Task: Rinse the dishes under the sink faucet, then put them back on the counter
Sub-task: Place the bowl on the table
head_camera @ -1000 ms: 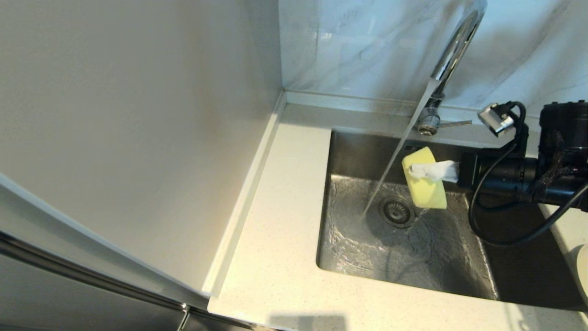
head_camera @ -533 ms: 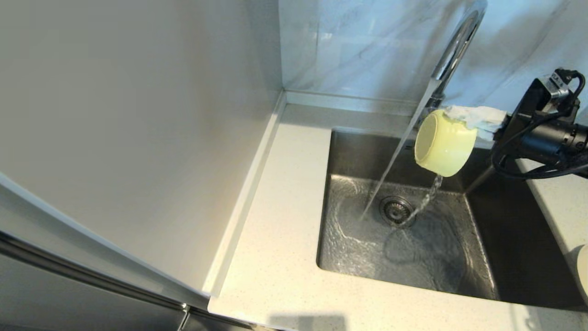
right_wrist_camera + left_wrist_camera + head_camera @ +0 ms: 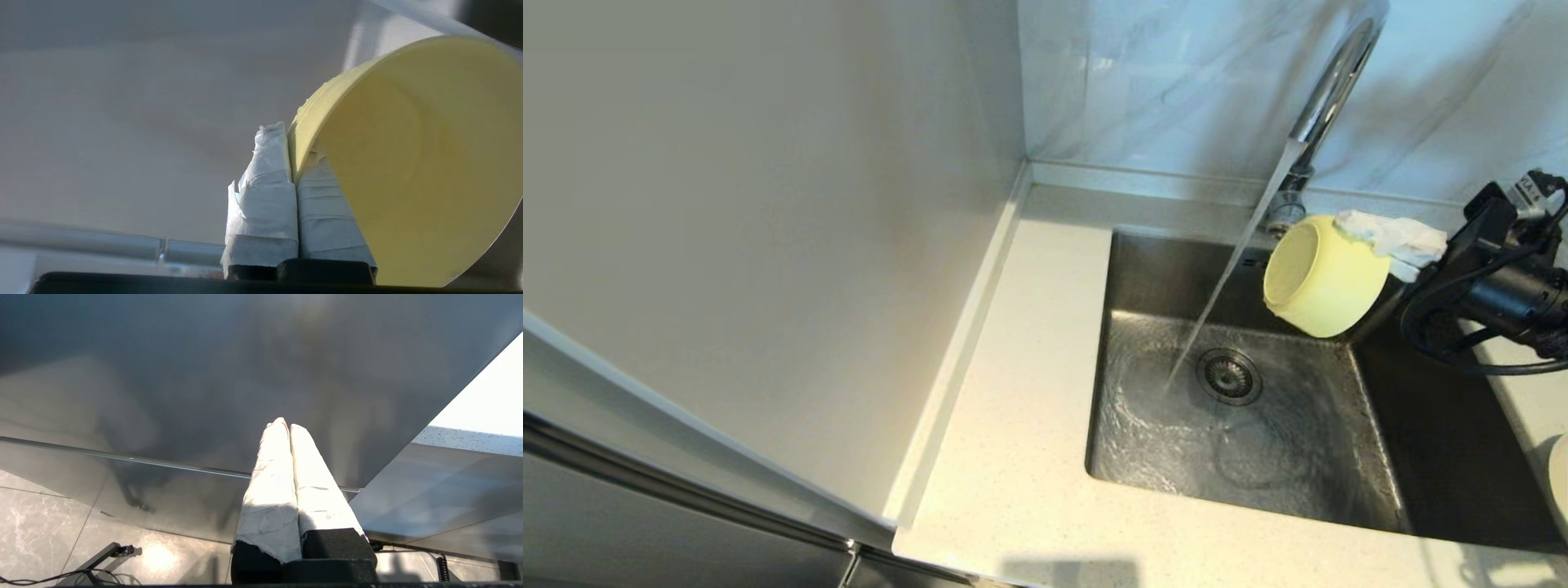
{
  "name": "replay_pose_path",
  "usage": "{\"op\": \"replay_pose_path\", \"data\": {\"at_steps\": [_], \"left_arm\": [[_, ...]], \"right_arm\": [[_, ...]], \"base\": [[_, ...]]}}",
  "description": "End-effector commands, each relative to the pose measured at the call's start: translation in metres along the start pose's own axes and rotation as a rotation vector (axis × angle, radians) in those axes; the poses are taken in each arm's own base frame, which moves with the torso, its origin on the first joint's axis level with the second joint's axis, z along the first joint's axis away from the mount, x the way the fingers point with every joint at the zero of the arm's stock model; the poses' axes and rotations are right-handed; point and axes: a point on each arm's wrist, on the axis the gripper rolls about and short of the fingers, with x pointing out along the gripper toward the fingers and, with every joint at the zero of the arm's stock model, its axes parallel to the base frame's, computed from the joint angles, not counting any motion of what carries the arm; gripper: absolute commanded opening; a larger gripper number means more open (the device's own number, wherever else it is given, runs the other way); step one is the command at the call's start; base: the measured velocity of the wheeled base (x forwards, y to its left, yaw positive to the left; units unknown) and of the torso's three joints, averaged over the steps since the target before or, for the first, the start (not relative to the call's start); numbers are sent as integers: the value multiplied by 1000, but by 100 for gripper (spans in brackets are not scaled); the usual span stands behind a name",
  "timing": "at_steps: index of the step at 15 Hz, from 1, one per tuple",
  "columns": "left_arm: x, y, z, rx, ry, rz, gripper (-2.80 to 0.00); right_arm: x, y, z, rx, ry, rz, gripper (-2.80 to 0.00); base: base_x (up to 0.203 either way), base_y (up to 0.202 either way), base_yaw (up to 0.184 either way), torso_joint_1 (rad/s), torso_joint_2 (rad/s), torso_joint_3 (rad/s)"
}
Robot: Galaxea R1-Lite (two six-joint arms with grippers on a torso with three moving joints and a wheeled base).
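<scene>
Clearly the rinse was ending: the right gripper pinched the bowl by its rim, tipped sideways just right of the faucet stream above the sink. Next it needed setting on the counter. The left gripper, fingers together and empty, stayed away.

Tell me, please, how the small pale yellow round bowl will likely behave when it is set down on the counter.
The small pale yellow round bowl looks rigid and probably light: the right pincer holds it by one thin wall only. It is likely wet from the running chrome faucet, so it may slip. Tipped on its side now, it could roll unless turned upright first.
</scene>
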Motion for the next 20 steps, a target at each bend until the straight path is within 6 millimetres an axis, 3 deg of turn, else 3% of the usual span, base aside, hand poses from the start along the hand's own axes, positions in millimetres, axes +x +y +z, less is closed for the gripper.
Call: {"op": "replay_pose_path", "data": {"at_steps": [1,2,3,4,6,7,8,10,12,15,17,20], "left_arm": [[0,0,0,0,0,1,-280],[0,0,0,0,0,0,-280],[0,0,0,0,0,1,-280],[0,0,0,0,0,1,-280],[0,0,0,0,0,1,-280],[0,0,0,0,0,1,-280],[0,0,0,0,0,0,-280],[0,0,0,0,0,1,-280],[0,0,0,0,0,1,-280],[0,0,0,0,0,-1,-280],[0,0,0,0,0,1,-280],[0,0,0,0,0,0,-280]], "right_arm": [[-4,33,12,-86,-2,59,-280],[-9,45,17,-90,-2,49,-280],[-15,44,19,-66,-8,16,-280],[-18,31,14,-32,-5,-18,-280],[-24,-23,-2,55,15,-131,-280],[-25,-39,-5,71,11,-168,-280],[-25,-38,-1,50,-4,-169,-280],[-26,0,23,-65,-38,-118,-280],[-44,38,59,-169,-65,-122,-280],[-90,64,96,-320,-125,-214,-280],[-116,84,114,-386,-263,-299,-280],[-117,92,110,-307,-475,-423,-280]], "base": [[0,0,0,0,0,0],[0,0,0,0,0,0],[0,0,0,0,0,0],[0,0,0,0,0,0],[0,0,0,0,0,0],[0,0,0,0,0,0],[0,0,0,0,0,0],[0,0,0,0,0,0],[0,0,0,0,0,0],[0,0,0,0,0,0],[0,0,0,0,0,0],[0,0,0,0,0,0]]}}
